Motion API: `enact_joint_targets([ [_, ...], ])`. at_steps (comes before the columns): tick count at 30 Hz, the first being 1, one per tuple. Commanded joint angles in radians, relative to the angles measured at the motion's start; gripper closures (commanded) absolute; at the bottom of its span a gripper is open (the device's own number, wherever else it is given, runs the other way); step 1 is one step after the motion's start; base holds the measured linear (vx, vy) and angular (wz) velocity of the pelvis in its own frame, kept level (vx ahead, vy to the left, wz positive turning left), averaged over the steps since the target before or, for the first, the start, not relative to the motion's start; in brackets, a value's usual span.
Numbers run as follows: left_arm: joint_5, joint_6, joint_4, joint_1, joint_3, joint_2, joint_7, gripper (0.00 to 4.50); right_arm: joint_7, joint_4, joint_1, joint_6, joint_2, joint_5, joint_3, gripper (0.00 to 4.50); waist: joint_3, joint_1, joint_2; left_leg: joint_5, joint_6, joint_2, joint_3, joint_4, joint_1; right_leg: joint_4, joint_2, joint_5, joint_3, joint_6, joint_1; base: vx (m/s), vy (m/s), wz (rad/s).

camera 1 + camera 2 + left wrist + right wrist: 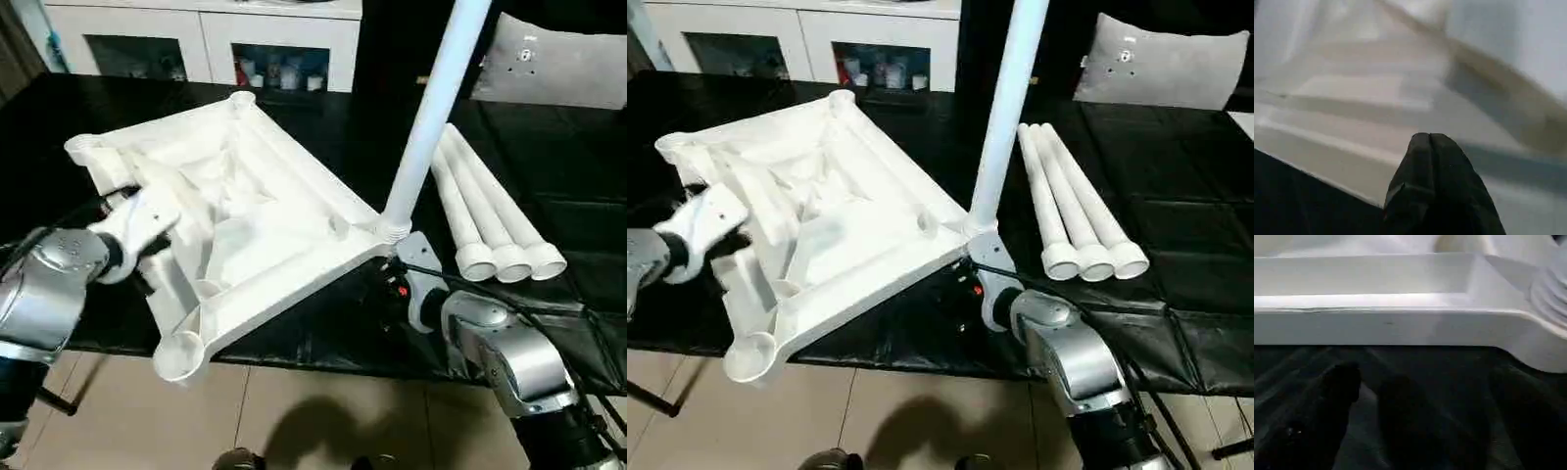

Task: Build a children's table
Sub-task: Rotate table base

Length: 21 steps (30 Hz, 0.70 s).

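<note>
The children's table top [284, 186] lies upside down and tilted on the black worktable, ribs facing up. One white leg [431, 108] stands in its right corner socket [392, 230] and leans up out of the picture. Three more legs [490, 215] lie side by side to the right. My left gripper [1428, 139] is at the top's left side, against a rib, shut with nothing between its fingers. My right gripper [1369, 382] sits low in front of the corner with the fitted leg, under the top's edge, open and holding nothing.
The top's near corner socket [181, 357] hangs past the front edge of the black worktable [549, 313], over the tiled floor. A white cabinet with glass doors [196, 39] stands behind. A grey panel [558, 64] rests at the back right.
</note>
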Motion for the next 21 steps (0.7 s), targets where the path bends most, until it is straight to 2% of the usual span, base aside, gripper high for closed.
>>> enact_joint_targets([
  [1,0.02,0.031,-0.042,0.016,-0.032,0.036,-0.04,4.47,-0.013,0.039,-0.028,-0.033,0.009,-0.007,-0.019,0.0,-0.065,0.001,0.01,-0.208,-0.03,0.038,-0.016,-0.076,0.018,-0.068,-0.073,-0.227,0.047,-0.173,0.047,0.0,0.0,0.0],
  [5,0.021,0.051,-0.045,0.013,-0.051,0.051,-0.045,4.47,0.005,0.091,-0.055,-0.062,0.02,-0.018,-0.007,0.0,-0.065,0.005,0.011,-0.227,-0.032,0.038,-0.014,-0.075,0.024,-0.069,-0.071,-0.245,0.047,-0.171,0.044,0.0,0.0,0.0],
  [13,-0.045,0.042,-0.072,0.021,-0.09,0.013,-0.118,4.47,-0.013,0.224,-0.119,-0.121,0.045,-0.046,0.008,0.0,-0.068,0.005,0.007,-0.195,-0.03,0.035,-0.014,-0.074,0.017,-0.064,-0.072,-0.212,0.046,-0.186,0.052,0.0,0.0,0.0],
  [14,-0.053,0.041,-0.074,0.02,-0.1,0.009,-0.129,4.47,-0.014,0.245,-0.129,-0.129,0.048,-0.052,0.01,0.0,-0.069,0.006,0.012,-0.196,-0.032,0.036,-0.015,-0.072,0.018,-0.063,-0.072,-0.209,0.046,-0.186,0.052,0.0,0.0,0.0],
  [16,-0.067,0.03,-0.075,0.021,-0.116,0.003,-0.152,4.47,-0.019,0.274,-0.145,-0.139,0.056,-0.054,0.007,0.0,-0.066,0.001,0.009,-0.222,-0.034,0.034,-0.015,-0.075,0.016,-0.067,-0.072,-0.245,0.045,-0.183,0.053,0.0,0.0,0.0],
  [17,-0.08,0.003,-0.072,0.022,-0.134,-0.007,-0.173,4.47,-0.025,0.31,-0.164,-0.153,0.066,-0.058,0.004,0.0,-0.067,0.002,0.009,-0.226,-0.035,0.034,-0.016,-0.075,0.017,-0.068,-0.073,-0.259,0.045,-0.179,0.054,0.0,0.0,0.0],
  [18,-0.08,0.003,-0.072,0.022,-0.134,-0.007,-0.173,4.47,-0.025,0.31,-0.164,-0.153,0.066,-0.058,0.004,0.0,-0.066,0.001,0.012,-0.238,-0.038,0.035,-0.015,-0.075,0.02,-0.072,-0.074,-0.279,0.046,-0.176,0.05,0.0,0.0,0.0],
  [20,-0.103,-0.044,-0.066,0.014,-0.161,-0.038,-0.203,4.47,-0.034,0.37,-0.198,-0.179,0.083,-0.063,-0.003,0.0,-0.067,0.001,0.009,-0.241,-0.038,0.035,-0.015,-0.074,0.022,-0.073,-0.073,-0.281,0.047,-0.175,0.049,0.0,0.0,0.0],
  [21,-0.113,-0.05,-0.068,0.01,-0.168,-0.049,-0.215,4.47,-0.036,0.388,-0.207,-0.189,0.087,-0.066,-0.003,0.0,-0.068,0.003,0.011,-0.239,-0.039,0.036,-0.014,-0.073,0.025,-0.073,-0.073,-0.276,0.047,-0.181,0.047,0.0,0.0,0.0],
])
